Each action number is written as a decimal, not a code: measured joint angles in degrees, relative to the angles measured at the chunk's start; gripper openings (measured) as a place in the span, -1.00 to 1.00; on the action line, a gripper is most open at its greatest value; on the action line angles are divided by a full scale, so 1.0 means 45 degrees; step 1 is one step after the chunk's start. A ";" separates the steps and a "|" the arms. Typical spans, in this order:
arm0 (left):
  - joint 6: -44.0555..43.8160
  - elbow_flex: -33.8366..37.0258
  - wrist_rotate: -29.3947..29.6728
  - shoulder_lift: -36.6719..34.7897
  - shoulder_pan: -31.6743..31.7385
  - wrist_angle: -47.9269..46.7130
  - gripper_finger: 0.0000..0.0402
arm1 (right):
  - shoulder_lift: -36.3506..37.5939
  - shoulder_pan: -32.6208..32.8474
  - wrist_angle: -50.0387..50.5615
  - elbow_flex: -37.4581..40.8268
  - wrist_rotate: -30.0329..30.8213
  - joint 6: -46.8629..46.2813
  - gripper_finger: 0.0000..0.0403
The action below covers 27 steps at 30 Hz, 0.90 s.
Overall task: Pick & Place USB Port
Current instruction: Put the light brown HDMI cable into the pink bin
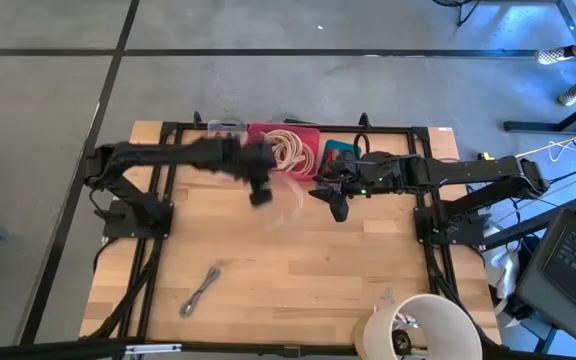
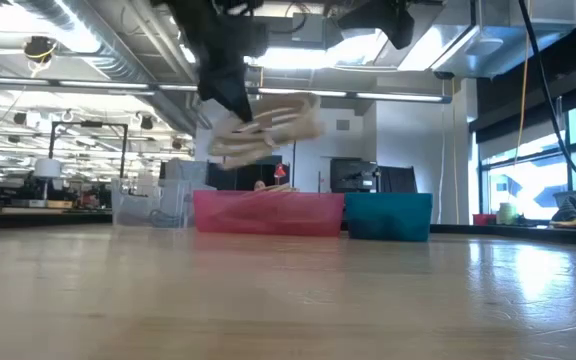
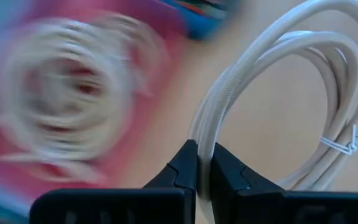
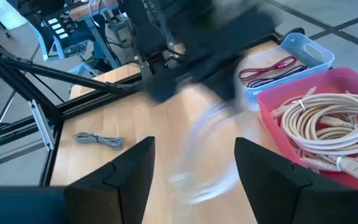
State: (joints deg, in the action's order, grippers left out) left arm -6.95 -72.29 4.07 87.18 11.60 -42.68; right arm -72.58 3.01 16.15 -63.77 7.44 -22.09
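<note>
My left gripper (image 1: 260, 192) hangs above the table just near of the pink bin (image 1: 306, 132) and is shut on a coiled white USB cable (image 3: 291, 93), which shows blurred in the high view (image 1: 290, 196) and the low view (image 2: 268, 122). A twist tie (image 3: 340, 143) binds the coil. The pink bin holds more cream cable coils (image 4: 319, 121). My right gripper (image 1: 338, 206) is open (image 4: 194, 163), raised over the table to the right of the held coil and touching nothing. My left gripper pinches the white cable's coil between its two fingers at the bundled strands (image 3: 202, 158) on one side of the loop. The fingers (image 3: 182, 174) lie across the strands. The coil is lifted clear of the table (image 2: 268, 122) and sticks out beyond the fingertips.
A teal bin (image 1: 340, 152) stands right of the pink bin, and a clear bin (image 4: 284, 59) with a red cable stands left of it. A grey cable (image 1: 200, 292) lies near the table's near left. A white round object (image 1: 418, 325) sits at the near right corner.
</note>
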 joint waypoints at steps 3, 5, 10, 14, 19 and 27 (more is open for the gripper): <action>0.1184 -0.0326 0.0101 0.0109 0.1674 -0.0023 -0.95 | 0.0000 0.0000 -0.0011 0.0000 0.0000 -0.0038 0.11; 0.1755 -0.0606 0.0097 0.0293 0.2632 0.0391 -0.95 | 0.0000 0.0000 -0.0011 0.0000 0.0000 -0.0041 0.11; 0.2774 -0.1448 -0.0019 0.1077 0.4687 0.0923 -0.95 | 0.0000 0.0000 -0.0044 0.0000 0.0000 -0.0086 0.11; 0.3318 -0.2226 -0.0308 0.2093 0.5597 0.0905 -0.95 | 0.0003 0.0000 -0.0065 0.0000 0.0002 -0.0314 0.11; 0.3339 -0.2531 -0.1473 0.3430 0.6174 0.0434 -0.95 | 0.0005 0.0000 -0.0021 0.0000 0.0000 -0.0696 0.11; 0.3403 -0.2560 -0.1598 0.4989 0.6612 0.0510 -0.95 | 0.0005 0.0000 -0.0011 0.0000 0.0000 -0.0715 0.11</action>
State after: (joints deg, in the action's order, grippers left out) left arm 8.37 -83.81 -3.12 109.63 41.35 -40.39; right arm -72.55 3.01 16.10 -63.77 7.44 -25.31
